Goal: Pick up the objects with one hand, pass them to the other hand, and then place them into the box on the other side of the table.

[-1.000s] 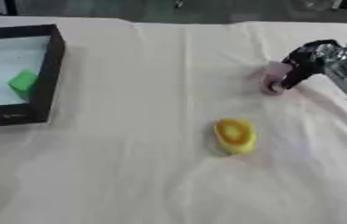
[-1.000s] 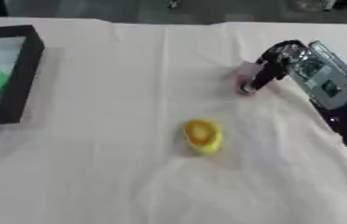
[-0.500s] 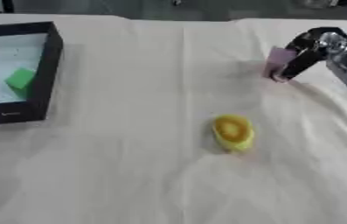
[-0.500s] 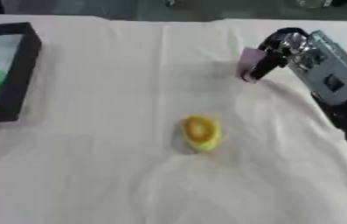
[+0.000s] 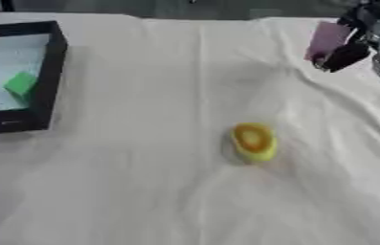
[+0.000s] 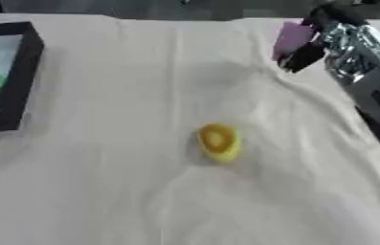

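Observation:
My right hand [image 6: 310, 48] is lifted at the upper right, fingers curled round a small pink-purple block [image 6: 292, 34] that hangs above the cloth. A yellow oval object with an orange centre [image 5: 252, 140] lies on the white cloth near the middle. At the left edge stands the black-walled box [image 5: 52, 62], and a green block [image 5: 20, 84] sits inside it. My left hand shows in neither view.
A white cloth [image 5: 142, 191] covers the table, creased towards the right. My right forearm [image 6: 369, 91], silver and black, runs down the right edge. A dark strip lies beyond the table's far edge.
My right hand has risen off the cloth with the pink-purple block, moving up and towards the far right. The yellow object and the box have stayed put.

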You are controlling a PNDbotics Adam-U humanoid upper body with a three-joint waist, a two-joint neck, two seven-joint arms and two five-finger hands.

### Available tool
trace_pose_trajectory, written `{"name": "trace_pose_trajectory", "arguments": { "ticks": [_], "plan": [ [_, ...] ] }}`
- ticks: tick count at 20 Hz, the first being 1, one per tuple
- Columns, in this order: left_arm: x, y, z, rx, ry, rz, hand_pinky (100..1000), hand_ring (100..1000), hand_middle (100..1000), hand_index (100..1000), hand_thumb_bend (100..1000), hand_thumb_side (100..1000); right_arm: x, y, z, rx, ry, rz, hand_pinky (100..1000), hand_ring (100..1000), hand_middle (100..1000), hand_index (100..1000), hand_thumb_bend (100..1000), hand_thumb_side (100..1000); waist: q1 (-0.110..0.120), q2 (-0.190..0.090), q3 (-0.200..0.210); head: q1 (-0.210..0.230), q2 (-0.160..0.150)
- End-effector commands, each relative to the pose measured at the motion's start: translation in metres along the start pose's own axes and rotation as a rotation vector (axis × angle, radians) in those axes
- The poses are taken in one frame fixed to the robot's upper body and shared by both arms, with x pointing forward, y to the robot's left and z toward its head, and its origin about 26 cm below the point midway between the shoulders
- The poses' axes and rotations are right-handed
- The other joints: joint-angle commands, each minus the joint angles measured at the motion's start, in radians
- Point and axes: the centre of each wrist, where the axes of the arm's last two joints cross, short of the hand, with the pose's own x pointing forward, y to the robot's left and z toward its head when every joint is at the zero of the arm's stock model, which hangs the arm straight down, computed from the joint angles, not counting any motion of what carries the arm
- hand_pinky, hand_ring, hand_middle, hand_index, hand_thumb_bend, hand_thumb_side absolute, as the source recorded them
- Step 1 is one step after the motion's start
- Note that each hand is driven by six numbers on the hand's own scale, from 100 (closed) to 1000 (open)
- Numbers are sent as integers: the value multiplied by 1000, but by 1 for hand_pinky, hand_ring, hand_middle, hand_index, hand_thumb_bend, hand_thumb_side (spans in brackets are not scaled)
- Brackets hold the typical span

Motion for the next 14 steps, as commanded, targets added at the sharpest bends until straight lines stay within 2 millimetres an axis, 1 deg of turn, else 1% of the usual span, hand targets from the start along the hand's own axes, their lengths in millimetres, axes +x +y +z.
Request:
{"name": "trace_pose_trajectory", "arguments": {
  "ticks": [1, 3, 4, 6, 11, 14],
  "plan": [
    [6, 10, 1, 144, 77, -76, 1000, 771, 647, 697, 100, 595, 8, -26, 15, -121, -26, -45, 786, 695, 539, 474, 228, 100, 22, -50, -7, 17, 14],
    [6, 11, 1, 145, 79, -75, 1000, 771, 647, 697, 100, 592, 13, -27, 25, -183, -55, -70, 778, 692, 541, 475, 217, 100, 27, -57, -14, 25, 23],
    [6, 11, 1, 143, 78, -74, 1000, 771, 647, 697, 100, 590, 16, -26, 31, -212, -71, -82, 764, 685, 542, 475, 188, 100, 30, -61, -17, 28, 26],
    [5, 12, 1, 140, 78, -74, 1000, 771, 648, 697, 100, 588, 22, -21, 42, -257, -100, -105, 755, 680, 543, 477, 165, 100, 35, -68, -23, 38, 31],
    [4, 13, 1, 121, 79, -70, 1000, 769, 653, 703, 100, 604, 33, -2, 68, -352, -159, -137, 746, 678, 545, 478, 144, 100, 40, -81, -32, 62, 33],
    [6, 11, 1, 75, 68, -58, 1000, 771, 666, 721, 100, 615, 40, 14, 73, -378, -170, -131, 743, 676, 545, 478, 139, 100, 42, -86, -32, 70, 32]
  ]
}}
